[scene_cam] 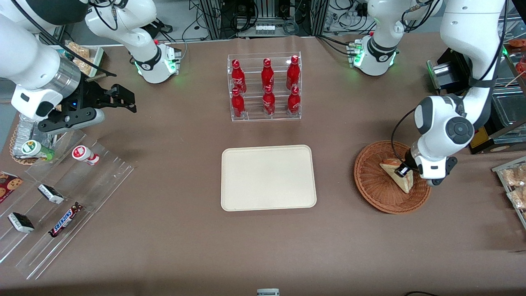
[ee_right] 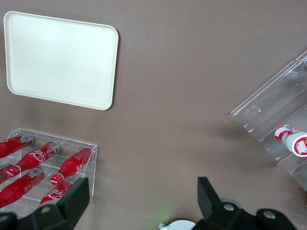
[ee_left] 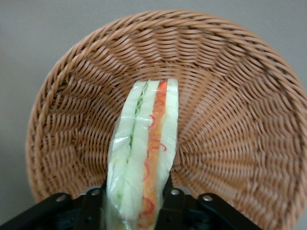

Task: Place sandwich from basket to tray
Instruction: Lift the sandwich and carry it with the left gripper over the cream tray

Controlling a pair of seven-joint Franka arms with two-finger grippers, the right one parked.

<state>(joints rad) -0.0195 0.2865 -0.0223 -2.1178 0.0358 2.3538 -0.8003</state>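
Reaching arm: the working arm is bending down over the basket (scene_cam: 384, 193) toward its own end of the table, wrist pointing downward, with the gripper (scene_cam: 404, 170) low over the basket.
Tray: the tray (scene_cam: 268, 177) is lying flat at the table's middle, well apart from the basket, nearer the front camera than the rack of red bottles (scene_cam: 265, 86).
Basket: it is resting on the brown table (scene_cam: 185, 230), holding only the sandwich.
Sandwich: the sandwich (ee_left: 143, 153) is standing on edge in the basket, filling layers facing the wrist camera.
Fingers: the black fingers (ee_left: 173, 203) are pinching the sandwich from both flat sides.
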